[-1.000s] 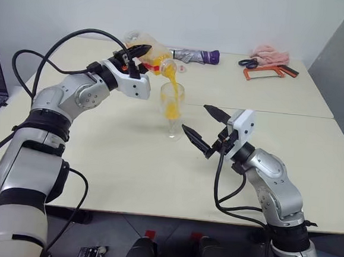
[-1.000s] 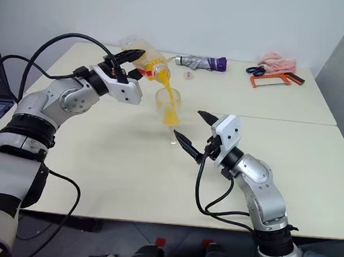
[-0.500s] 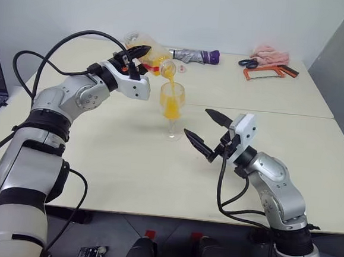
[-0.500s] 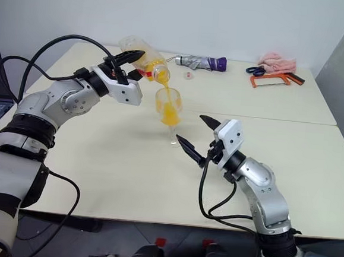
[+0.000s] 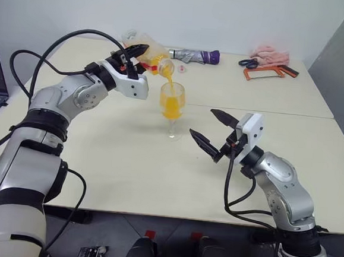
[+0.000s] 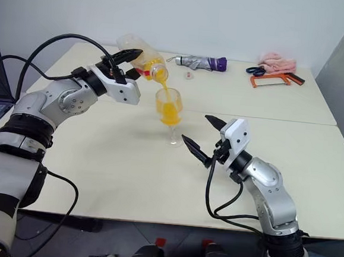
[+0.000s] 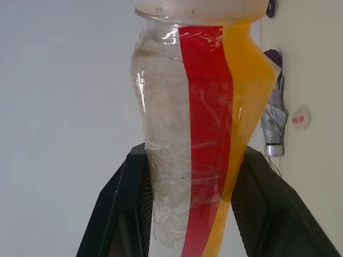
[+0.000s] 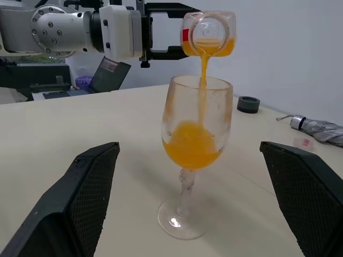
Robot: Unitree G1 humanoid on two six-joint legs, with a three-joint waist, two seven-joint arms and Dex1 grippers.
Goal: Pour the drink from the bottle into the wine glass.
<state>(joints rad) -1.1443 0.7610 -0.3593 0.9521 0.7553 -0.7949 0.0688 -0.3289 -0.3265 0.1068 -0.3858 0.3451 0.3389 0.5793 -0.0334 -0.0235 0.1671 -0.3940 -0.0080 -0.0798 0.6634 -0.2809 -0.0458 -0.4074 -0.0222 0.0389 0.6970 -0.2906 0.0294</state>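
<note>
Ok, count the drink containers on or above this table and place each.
2. A small clear plastic bottle with a red label strip, tipped above the glass in the left tool; a clear stemmed wine glass standing mid-table, part-filled with orange drink. None seems hidden.

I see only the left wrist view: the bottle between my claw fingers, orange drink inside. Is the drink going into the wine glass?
Observer: Yes. In the right wrist view a thin stream falls from the bottle mouth into the wine glass.
Operator: How full is the glass?
Observer: The drink fills roughly the lower half of the bowl.
Operator: Is the right claw holding the glass?
Observer: No. The right claw is open and empty, apart from the glass, which stands alone on the table.
</note>
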